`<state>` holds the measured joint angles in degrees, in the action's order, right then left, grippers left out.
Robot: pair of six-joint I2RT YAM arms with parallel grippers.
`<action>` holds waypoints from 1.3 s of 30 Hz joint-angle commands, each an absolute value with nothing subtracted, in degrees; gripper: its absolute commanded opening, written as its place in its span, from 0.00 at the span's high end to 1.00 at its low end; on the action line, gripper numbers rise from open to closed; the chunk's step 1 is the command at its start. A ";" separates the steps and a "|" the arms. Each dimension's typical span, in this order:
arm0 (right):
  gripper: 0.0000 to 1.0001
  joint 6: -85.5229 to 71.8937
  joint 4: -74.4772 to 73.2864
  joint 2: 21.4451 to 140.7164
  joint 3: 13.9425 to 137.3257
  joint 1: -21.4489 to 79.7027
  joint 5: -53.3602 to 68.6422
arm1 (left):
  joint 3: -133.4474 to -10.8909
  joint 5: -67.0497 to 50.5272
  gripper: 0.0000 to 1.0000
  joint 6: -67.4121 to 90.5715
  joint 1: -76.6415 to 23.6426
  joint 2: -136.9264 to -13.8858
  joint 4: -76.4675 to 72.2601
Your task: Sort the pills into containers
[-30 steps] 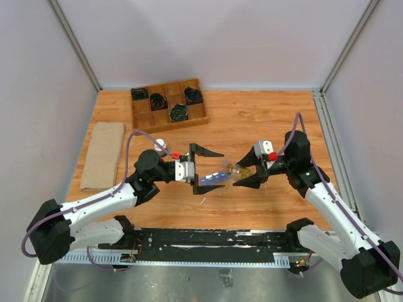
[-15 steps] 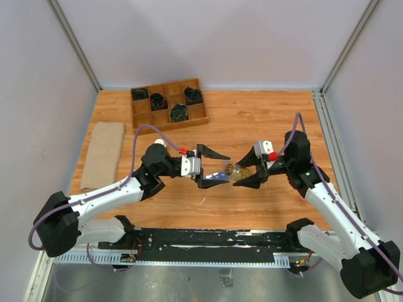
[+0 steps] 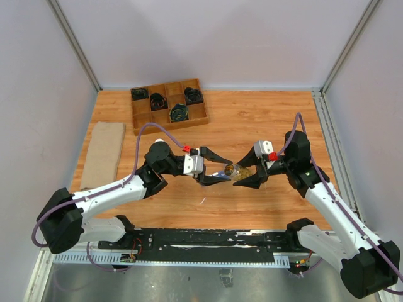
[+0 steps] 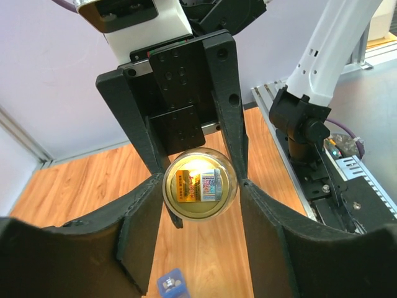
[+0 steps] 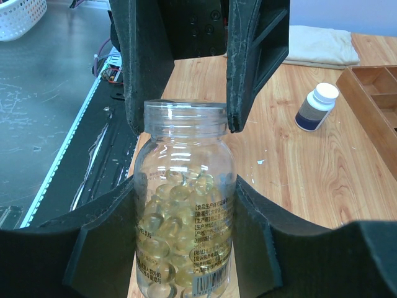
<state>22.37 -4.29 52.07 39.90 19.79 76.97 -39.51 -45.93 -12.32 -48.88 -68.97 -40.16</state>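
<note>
Since a second before, the left arm (image 3: 119, 189) had reached right toward the middle of the surface (image 3: 252, 119). Its jaws had narrowed from wide apart to either side of the capped end of a clear bottle (image 5: 184, 186). Whether the left jaws pressed on the cap or only flanked it could not be told.

The right arm (image 3: 327, 195) had not moved. The right jaws clasped the bottle around its body, holding it on its side above the surface with the cap pointing at the left arm. Yellowish, translucent pills (image 5: 173, 230) lay inside the bottle, gathered toward its base end.

Below the left jaws, a small part of the blue organizer (image 4: 172, 284) lay on the surface; what its compartments held could not be seen.

At the back left sat a wooden tray (image 3: 169, 119) with black coils (image 3: 179, 113) in four compartments. A folded tan cloth (image 3: 102, 154) lay by the left edge. A small dark vial (image 5: 316, 107) with a white cap stood upright near the left arm.
</note>
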 commanded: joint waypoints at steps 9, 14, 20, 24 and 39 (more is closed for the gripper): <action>0.99 23.03 -3.05 51.28 40.69 19.02 78.38 | -40.76 -47.91 0.75 -5.58 -48.49 -68.82 -43.67; 0.99 22.58 -3.12 51.46 40.91 18.71 76.14 | -38.05 -41.21 0.98 5.72 -48.72 -66.03 -45.79; 0.99 20.31 -1.72 52.50 40.88 18.12 74.01 | -34.32 -18.71 1.00 18.22 -57.37 -62.04 -45.88; 0.99 19.29 -0.88 52.65 40.61 17.64 74.25 | -32.48 -3.32 1.00 26.18 -61.39 -60.31 -45.88; 0.99 18.47 -0.16 52.40 40.41 17.11 74.92 | -33.67 2.16 0.52 31.36 -64.43 -61.99 -45.70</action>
<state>17.65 -3.05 52.84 39.90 18.50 75.50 -32.69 2.22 29.63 -63.46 -63.37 -42.24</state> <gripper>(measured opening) 0.536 0.459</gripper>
